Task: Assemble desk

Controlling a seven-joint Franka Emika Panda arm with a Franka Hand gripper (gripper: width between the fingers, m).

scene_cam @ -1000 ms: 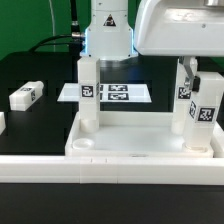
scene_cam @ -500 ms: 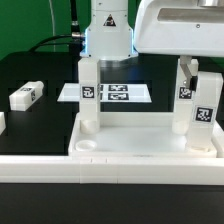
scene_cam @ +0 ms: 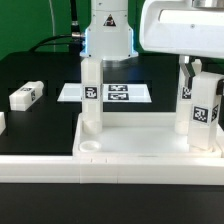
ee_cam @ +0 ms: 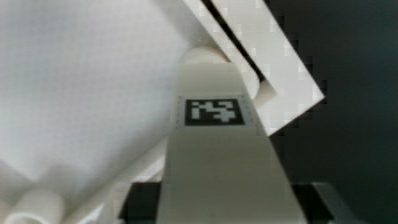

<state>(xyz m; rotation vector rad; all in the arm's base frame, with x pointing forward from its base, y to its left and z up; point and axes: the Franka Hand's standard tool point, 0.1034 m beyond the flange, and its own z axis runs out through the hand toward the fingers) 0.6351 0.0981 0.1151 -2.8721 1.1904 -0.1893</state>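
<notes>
The white desk top point(scene_cam: 140, 152) lies at the front of the black table, rim up. One white tagged leg point(scene_cam: 91, 95) stands upright in its back socket on the exterior view's left. A second leg point(scene_cam: 186, 95) stands at the back on the right. My gripper point(scene_cam: 205, 76) is shut on a third leg point(scene_cam: 208, 112) and holds it upright at the front right corner, slightly tilted. In the wrist view this leg point(ee_cam: 215, 140) runs between my gripper's point(ee_cam: 217, 200) dark pads, with the desk top point(ee_cam: 89, 90) beneath. A fourth leg point(scene_cam: 26, 95) lies loose on the left.
The marker board point(scene_cam: 118, 93) lies flat behind the desk top, in front of the arm's base point(scene_cam: 108, 35). A small white piece point(scene_cam: 2, 122) shows at the exterior view's left edge.
The gripper has turned with the held leg. The desk top and its standing legs have shifted right.
</notes>
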